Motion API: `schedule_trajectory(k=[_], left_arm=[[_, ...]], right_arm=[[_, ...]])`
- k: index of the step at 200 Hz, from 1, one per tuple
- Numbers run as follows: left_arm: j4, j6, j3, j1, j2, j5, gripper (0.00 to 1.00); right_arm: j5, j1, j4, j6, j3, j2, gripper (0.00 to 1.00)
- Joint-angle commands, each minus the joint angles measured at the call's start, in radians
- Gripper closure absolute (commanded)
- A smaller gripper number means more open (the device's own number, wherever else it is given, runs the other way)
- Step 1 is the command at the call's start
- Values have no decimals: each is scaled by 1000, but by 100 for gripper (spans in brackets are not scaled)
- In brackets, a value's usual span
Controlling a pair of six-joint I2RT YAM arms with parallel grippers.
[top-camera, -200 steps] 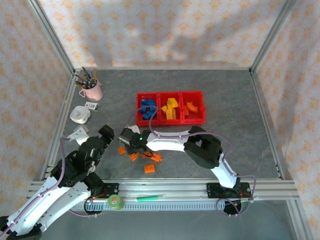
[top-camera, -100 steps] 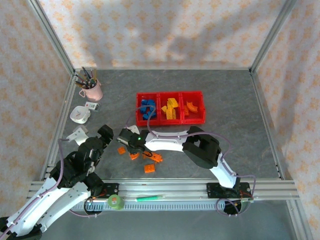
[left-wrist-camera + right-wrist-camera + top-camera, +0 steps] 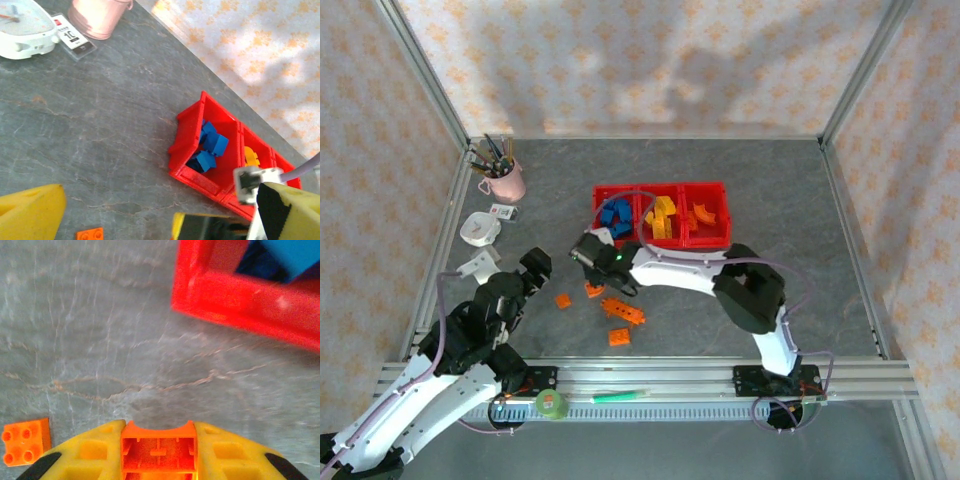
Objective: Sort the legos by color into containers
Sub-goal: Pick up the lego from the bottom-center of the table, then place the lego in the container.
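right arm point(image 3: 685, 276) stretched left, right gripper point(image 3: 589, 250) clamped on 1 orange lego point(image 3: 159, 449) just short of the red containers point(image 3: 661, 243), blue end | left gripper point(image 3: 534, 266) high, fingers apart, empty | card point(image 3: 73, 36) reads "10" | 1 s ago right gripper sat over the loose orange legos point(image 3: 623, 311)

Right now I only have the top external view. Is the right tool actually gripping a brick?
Observer: Yes. The right wrist view shows the right tool shut on an orange brick, its hollow side facing the camera.
Operator: And the left tool?
Observer: In the left wrist view the left tool is open, spread wide, with nothing held.
Operator: Anything close to the right tool?
Observer: A loose orange square brick, four studs up, lies just left of it.
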Motion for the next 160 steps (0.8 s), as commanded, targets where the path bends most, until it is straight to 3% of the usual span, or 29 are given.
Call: schedule_trajectory(k=[1,87,160], left_arm=[[66,66,36,-6,32,57,1],[333,219,66,-6,227,287,1],[505,258,92,-6,409,371,1]], right_arm=[[36,-34,20,9,-45,-105,73],[35,-269,9,-33,-202,-380,73],[12,-548,24,-105,-195,-388,73]])
